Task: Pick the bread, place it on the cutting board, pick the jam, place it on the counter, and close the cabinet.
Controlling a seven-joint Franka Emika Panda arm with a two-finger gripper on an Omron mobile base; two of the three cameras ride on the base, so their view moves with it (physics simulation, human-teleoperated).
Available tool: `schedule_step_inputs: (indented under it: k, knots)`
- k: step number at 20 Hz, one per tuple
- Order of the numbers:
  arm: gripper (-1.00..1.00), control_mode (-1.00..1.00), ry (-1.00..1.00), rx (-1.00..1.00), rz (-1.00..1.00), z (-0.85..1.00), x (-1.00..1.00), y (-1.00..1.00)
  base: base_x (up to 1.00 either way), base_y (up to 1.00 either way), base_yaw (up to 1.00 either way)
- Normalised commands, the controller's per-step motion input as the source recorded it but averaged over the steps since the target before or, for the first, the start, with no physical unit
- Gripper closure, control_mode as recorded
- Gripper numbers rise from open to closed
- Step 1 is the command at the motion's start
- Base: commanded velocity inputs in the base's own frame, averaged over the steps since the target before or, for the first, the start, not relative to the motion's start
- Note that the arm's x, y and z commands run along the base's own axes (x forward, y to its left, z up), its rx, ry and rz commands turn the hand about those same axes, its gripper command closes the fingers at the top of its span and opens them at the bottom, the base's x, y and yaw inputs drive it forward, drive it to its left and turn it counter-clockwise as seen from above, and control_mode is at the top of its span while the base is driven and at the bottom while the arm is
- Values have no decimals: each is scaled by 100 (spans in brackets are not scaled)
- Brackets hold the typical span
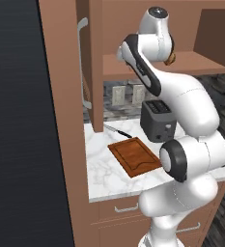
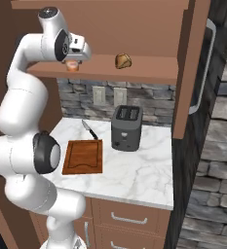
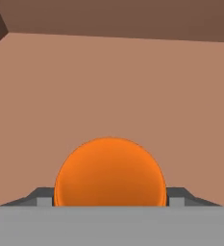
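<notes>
Hand view: jam between tool tips, bottom cut off.

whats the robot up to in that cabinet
The arm has reached up into the open cabinet, and its gripper sits around the jam on the shelf, a finger on each side. Whether it is actually squeezing the jar is hard to tell. The bread is on the same shelf, off to the side. The cutting board on the counter has nothing on it.
</notes>
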Motion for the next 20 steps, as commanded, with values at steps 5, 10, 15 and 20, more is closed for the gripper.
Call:
schedule_step_inputs:
  k: [5,10,15,20]
  knots:
    - [100,-100,0,1,-2,-6,-30,-12,0,0,0]
    - [100,-100,0,0,0,-7,-41,-32,0,0,0]
    - [100,-100,0,0,0,-10,-39,-43,0,0,0]
    - [100,-100,0,0,0,-10,-40,-39,0,0,0]
